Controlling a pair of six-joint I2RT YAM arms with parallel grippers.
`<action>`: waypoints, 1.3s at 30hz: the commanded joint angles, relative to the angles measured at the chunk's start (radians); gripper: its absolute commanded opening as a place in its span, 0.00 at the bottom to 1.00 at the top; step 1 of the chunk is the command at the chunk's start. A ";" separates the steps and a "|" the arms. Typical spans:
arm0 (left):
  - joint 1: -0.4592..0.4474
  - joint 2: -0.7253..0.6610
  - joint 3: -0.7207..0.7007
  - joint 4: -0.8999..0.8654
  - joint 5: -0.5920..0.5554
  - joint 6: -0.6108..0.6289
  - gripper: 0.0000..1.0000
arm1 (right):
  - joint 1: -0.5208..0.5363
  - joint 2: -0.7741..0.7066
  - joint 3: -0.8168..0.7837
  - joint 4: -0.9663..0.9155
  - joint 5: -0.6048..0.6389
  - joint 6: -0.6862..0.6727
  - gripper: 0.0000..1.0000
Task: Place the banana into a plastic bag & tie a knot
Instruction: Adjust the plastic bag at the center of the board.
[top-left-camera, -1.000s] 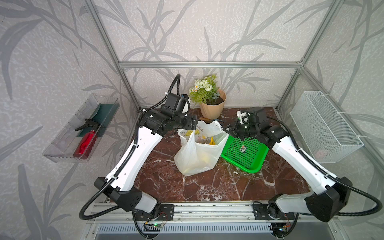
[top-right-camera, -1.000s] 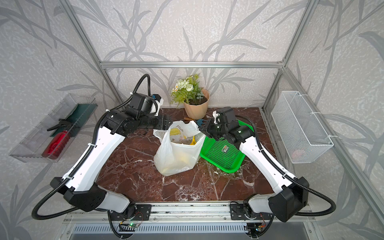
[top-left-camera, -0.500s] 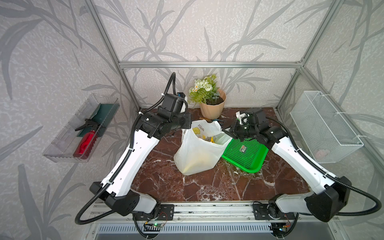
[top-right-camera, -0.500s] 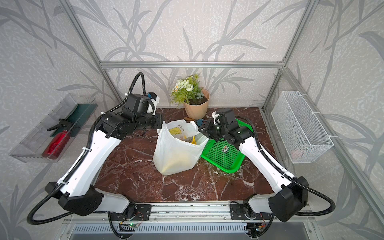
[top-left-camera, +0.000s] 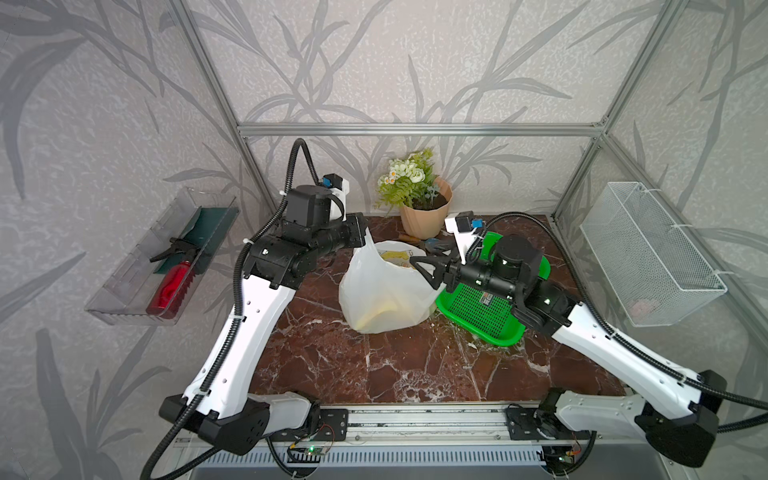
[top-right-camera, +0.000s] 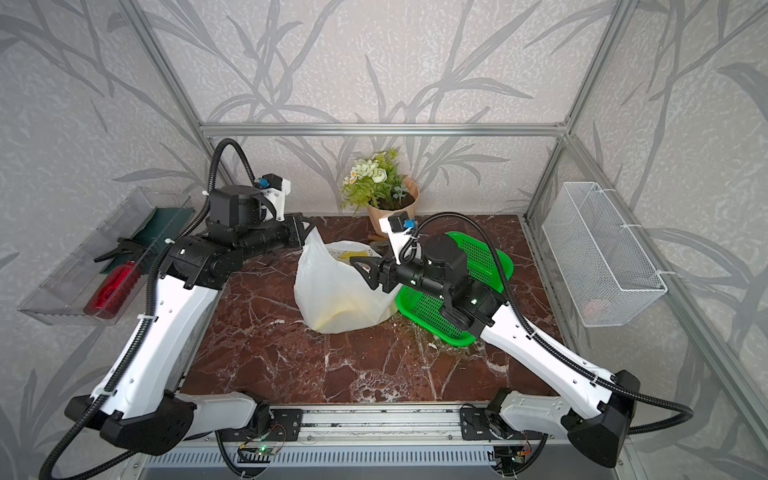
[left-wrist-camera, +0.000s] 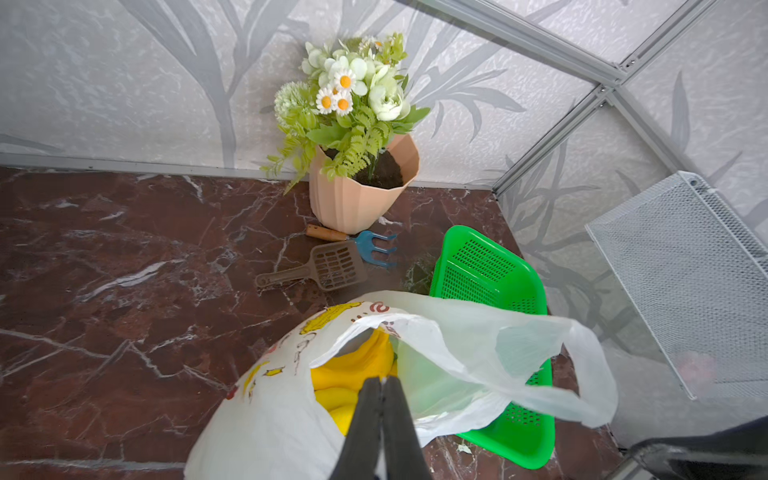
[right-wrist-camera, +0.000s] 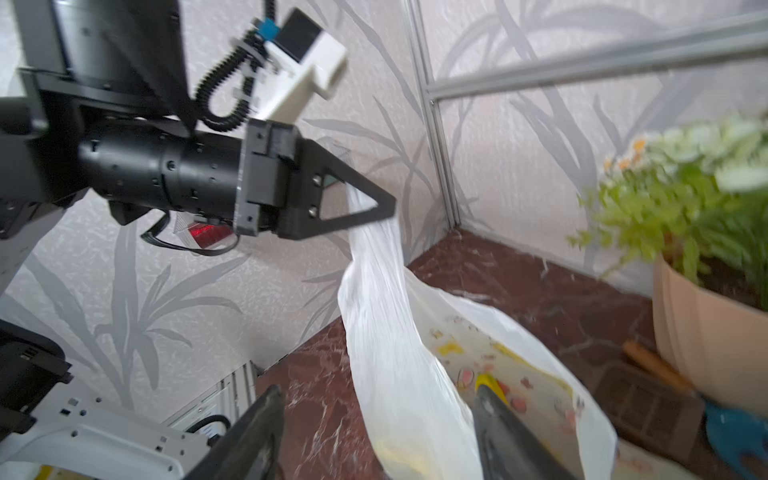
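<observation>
The plastic bag stands on my marble table with its mouth open and the banana lying yellow inside. My left gripper is clamped tight on one handle strip, which runs up taut from the rim (the other handle droops slack towards the basket). My right gripper hangs at the opposite side of the mouth, jaws spread wide and pinching nothing. The green basket sits just beside the bag on that side. The flower pot stands behind it, near the back wall.
</observation>
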 joint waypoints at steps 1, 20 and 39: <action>0.011 -0.022 -0.025 0.074 0.094 -0.024 0.00 | 0.060 0.119 -0.018 0.268 0.032 -0.164 0.74; 0.018 -0.059 -0.050 0.017 0.089 -0.050 0.00 | 0.117 0.563 0.163 0.580 0.207 -0.090 0.71; 0.037 -0.084 -0.084 0.065 0.093 -0.203 0.00 | 0.123 0.748 0.151 0.547 0.210 0.036 0.18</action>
